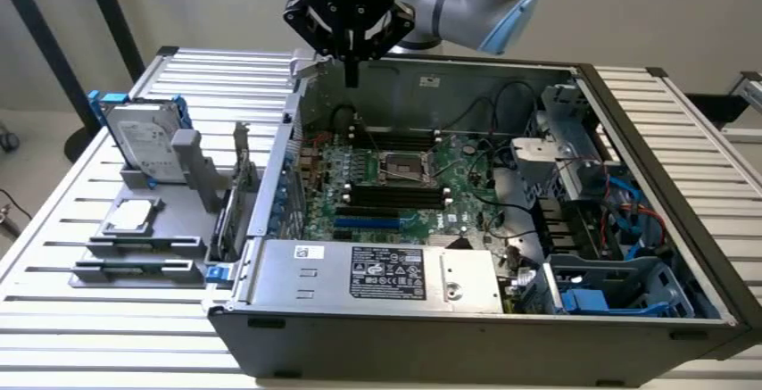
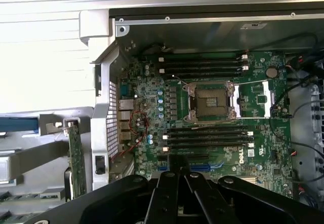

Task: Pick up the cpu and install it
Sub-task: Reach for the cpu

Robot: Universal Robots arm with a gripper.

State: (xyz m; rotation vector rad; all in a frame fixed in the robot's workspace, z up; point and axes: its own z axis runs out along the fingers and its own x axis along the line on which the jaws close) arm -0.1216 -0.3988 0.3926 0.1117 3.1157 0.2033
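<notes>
The cpu [image 1: 131, 216], a small flat square chip with a silver-grey top, lies on a grey holder [image 1: 141, 256] on the table at the exterior view's left, outside the case. My gripper [image 1: 352, 79] hangs high over the back wall of the open computer case [image 1: 476, 336], far from the cpu. Its black fingers [image 2: 174, 181] are pressed together with nothing between them. Below the gripper lies the green motherboard [image 1: 459, 216]. The motherboard's cpu socket [image 1: 406, 169] stands open and empty, its metal frame [image 2: 211, 104] folded back.
A silver hard drive in a blue bracket [image 1: 145, 140] stands upright behind the cpu on the same holder. The case holds RAM slots [image 2: 202, 133], cables [image 1: 619, 220], a drive cage [image 1: 572, 140] and a power supply [image 1: 381, 274]. The slatted table [image 1: 702, 131] runs all around the case.
</notes>
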